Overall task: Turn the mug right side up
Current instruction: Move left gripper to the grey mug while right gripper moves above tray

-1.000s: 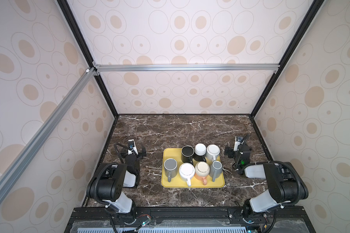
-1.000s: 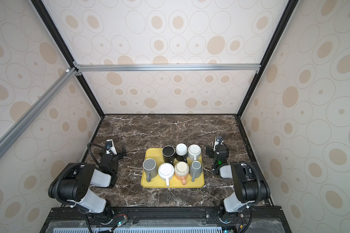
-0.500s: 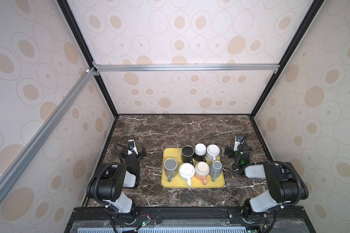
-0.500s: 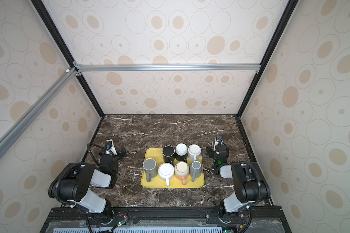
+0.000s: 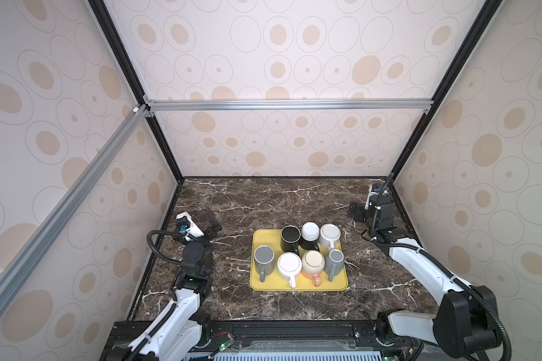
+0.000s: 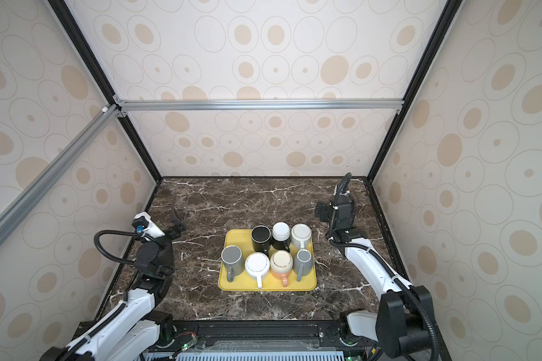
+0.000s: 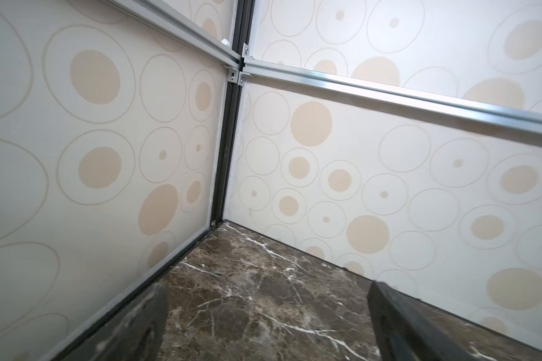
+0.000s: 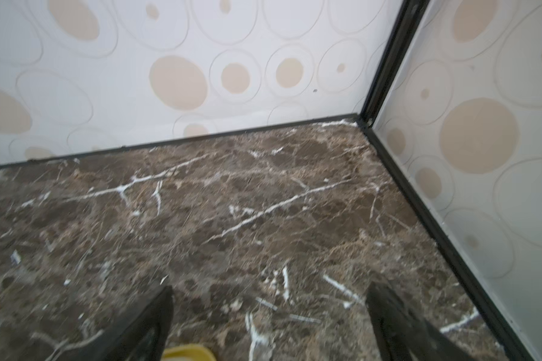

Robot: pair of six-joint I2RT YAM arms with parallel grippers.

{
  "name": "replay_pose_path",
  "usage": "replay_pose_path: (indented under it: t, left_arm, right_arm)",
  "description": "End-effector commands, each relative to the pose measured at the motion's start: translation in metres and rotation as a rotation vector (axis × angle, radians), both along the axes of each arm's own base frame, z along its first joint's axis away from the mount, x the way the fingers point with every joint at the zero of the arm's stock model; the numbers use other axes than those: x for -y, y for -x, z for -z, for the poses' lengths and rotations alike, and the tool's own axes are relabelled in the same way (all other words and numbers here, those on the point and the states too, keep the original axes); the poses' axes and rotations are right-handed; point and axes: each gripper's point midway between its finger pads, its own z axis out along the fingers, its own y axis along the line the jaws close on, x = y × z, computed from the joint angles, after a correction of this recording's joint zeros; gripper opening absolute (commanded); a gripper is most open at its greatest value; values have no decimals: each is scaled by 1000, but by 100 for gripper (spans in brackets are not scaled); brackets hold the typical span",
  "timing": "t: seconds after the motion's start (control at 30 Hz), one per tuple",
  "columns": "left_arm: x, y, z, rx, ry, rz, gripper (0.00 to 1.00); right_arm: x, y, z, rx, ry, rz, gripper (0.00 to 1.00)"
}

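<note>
Table [image 5: 263, 200] of dark veined marble is seen across the enclosure floor in both top views. A yellow tray [image 5: 294, 286] is laid on it near the middle. The left end effector [image 5: 213, 220] and the right end effector [image 5: 354, 214] are positioned on either side of the tray, well apart from it. In each wrist view the jaws are spread wide with nothing between them.

Seven mugs [image 5: 263, 259] are packed on the tray in two rows, most touching a neighbour. Several present flat, closed top faces and are judged to be inverted. The black mug with a white top face [image 5: 310, 232] in the back row is the clearest case, though the intended mug cannot be fixed.

The mugs are judged to be glazed ceramic: rigid, fairly heavy, smooth enough to slip, and brittle if knocked. Side access is restricted by the crowding. A grip across the wall from above is advised, or one on a front-row handle [image 5: 316, 281] projecting toward the near tray edge. A lift clear of the neighbours is advised before rotation.
</note>
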Motion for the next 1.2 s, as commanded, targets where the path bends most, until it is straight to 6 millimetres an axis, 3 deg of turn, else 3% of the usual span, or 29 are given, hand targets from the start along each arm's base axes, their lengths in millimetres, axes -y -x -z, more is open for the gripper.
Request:
replay_pose_path:
  t: [0.0,0.13,0.47,0.67,0.97,1.17]
  left_arm:
    - [9,14,32,-203,93,24,100]
    - [44,28,41,-322,123,137,100]
    - [111,51,73,-584,45,335,100]
    - [147,71,69,-574,73,491,100]
    - [188,99,89,-778,-20,647,100]
    - [197,119,104,-874,-86,610,100]
  right_arm:
    - [-21,35,15,-170,17,-15,99]
    - [-57,57,0,-189,20,-104,96]
    - [-106,85,-28,-223,-28,-262,87]
    - [-116,90,-35,-216,-46,-297,86]
    - [-136,95,-38,-248,-29,-388,84]
    - [-140,99,-41,-239,-51,-404,83]
